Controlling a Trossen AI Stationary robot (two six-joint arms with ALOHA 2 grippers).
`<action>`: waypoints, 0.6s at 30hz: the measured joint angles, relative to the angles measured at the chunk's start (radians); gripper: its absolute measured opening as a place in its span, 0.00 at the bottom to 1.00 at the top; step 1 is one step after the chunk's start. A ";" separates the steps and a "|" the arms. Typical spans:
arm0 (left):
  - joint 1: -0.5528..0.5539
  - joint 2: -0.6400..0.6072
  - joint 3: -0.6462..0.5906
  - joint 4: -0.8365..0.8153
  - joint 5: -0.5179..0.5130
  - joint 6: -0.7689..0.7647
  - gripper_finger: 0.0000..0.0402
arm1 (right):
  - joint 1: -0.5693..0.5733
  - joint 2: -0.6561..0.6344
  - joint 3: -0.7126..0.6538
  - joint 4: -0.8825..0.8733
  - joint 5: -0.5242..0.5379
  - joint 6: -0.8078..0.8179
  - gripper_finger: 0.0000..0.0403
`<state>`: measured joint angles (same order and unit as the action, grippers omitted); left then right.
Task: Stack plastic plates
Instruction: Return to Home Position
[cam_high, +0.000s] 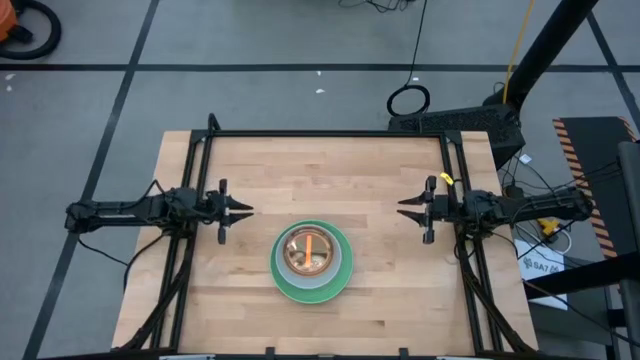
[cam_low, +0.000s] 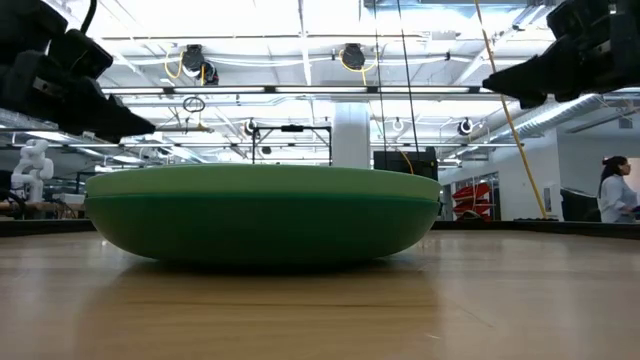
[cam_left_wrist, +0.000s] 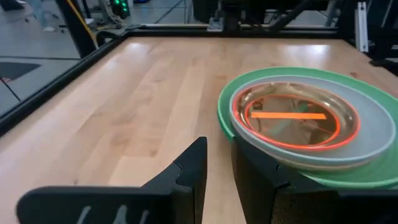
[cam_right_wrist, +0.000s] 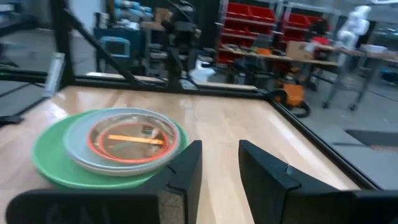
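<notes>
The plates sit nested in one stack (cam_high: 312, 262) near the table's middle, toward its near edge. A large green plate (cam_left_wrist: 373, 180) lies at the bottom on the wood, a pale plate (cam_left_wrist: 367, 134) lies in it, and an orange-rimmed small plate (cam_left_wrist: 292, 118) shows on top. The stack also shows in the right wrist view (cam_right_wrist: 109, 146) and fills the low view (cam_low: 262, 212). My left gripper (cam_high: 243, 211) hovers left of the stack, open. My right gripper (cam_high: 404, 208) hovers right of it, open. Neither touches a plate. Other plates are hidden within the stack.
A dark metal frame (cam_high: 330, 134) borders the table's far edge and sides. Bare wood (cam_high: 330, 180) lies between the grippers and the far edge. A person (cam_low: 612, 188) stands far off in the room behind.
</notes>
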<state>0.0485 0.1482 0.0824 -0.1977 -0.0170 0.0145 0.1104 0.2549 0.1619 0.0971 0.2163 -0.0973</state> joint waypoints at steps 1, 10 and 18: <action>0.005 0.000 -0.006 0.013 0.003 -0.001 0.20 | 0.000 -0.007 0.000 -0.014 0.015 0.006 0.24; 0.057 0.000 -0.014 0.044 0.112 0.018 0.20 | -0.001 -0.118 -0.068 -0.025 0.052 -0.001 0.24; 0.086 0.000 -0.014 0.048 0.150 0.028 0.20 | -0.025 -0.256 -0.128 -0.014 0.098 -0.016 0.24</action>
<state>0.1346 0.1478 0.0681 -0.1493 0.1329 0.0429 0.0852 -0.0008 0.0343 0.0830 0.3145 -0.1135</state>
